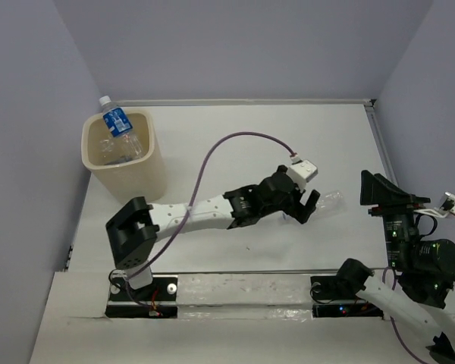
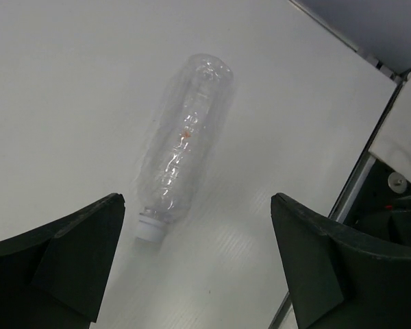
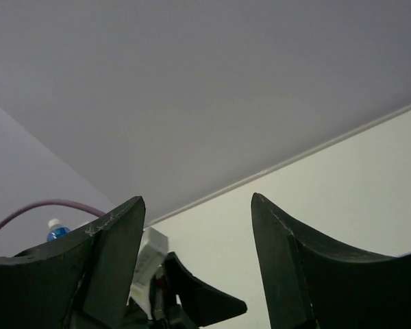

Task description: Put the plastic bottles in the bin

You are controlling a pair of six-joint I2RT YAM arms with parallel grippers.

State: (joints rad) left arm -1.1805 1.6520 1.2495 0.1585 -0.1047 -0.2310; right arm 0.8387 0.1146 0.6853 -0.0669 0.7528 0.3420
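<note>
White table (image 1: 288,121) between pale lilac walls (image 1: 250,45) — a thin rail (image 1: 380,144), perhaps metal, lines its right edge.

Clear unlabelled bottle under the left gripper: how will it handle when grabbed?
The bottle looks empty, so probably light. Its crinkled thin walls will likely buckle when squeezed. Lying on its side, it may roll if nudged.

- Classification: robotics laboratory test cell.
- Enclosure: plain pale lilac walls (image 1: 235,45) stand on three sides of a white surface (image 1: 326,136).
- Equipment: the left arm (image 1: 205,212) and right arm (image 1: 421,265) are bolted on black base plates (image 1: 167,292) at the near edge of the surface.
- Wiring: a purple cable (image 1: 243,136) runs exposed from the left arm.
- Test articles: a beige bin (image 1: 136,178) holding plastic bottles (image 1: 117,121) stands on the surface.
</note>
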